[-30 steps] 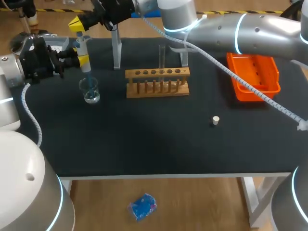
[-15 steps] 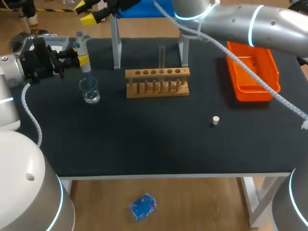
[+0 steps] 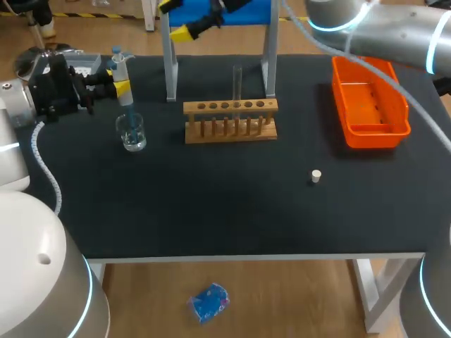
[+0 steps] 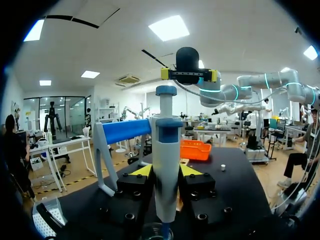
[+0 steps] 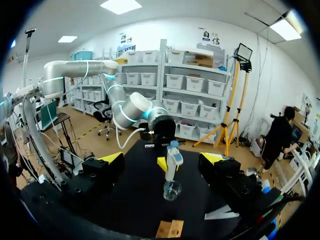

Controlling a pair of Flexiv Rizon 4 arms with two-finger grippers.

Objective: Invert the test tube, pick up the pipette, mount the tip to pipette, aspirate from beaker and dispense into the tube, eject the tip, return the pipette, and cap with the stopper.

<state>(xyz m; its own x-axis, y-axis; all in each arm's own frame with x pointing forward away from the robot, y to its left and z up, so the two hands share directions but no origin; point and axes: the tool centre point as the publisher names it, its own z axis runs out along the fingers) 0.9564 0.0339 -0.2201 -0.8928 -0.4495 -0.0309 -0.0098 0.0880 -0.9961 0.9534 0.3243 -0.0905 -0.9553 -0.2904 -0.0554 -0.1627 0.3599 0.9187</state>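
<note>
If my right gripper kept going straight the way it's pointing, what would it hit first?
Probably the pipette, which the left gripper holds upright over the beaker. It lies straight ahead of the open right gripper, though depth is unclear.

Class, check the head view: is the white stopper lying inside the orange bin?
No, the stopper lies on the dark table, apart from the orange bin and nearer the front edge.

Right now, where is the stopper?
In the head view the small white stopper lies alone on the black table, right of centre, nearer the front edge than the wooden rack and the orange bin.
</note>
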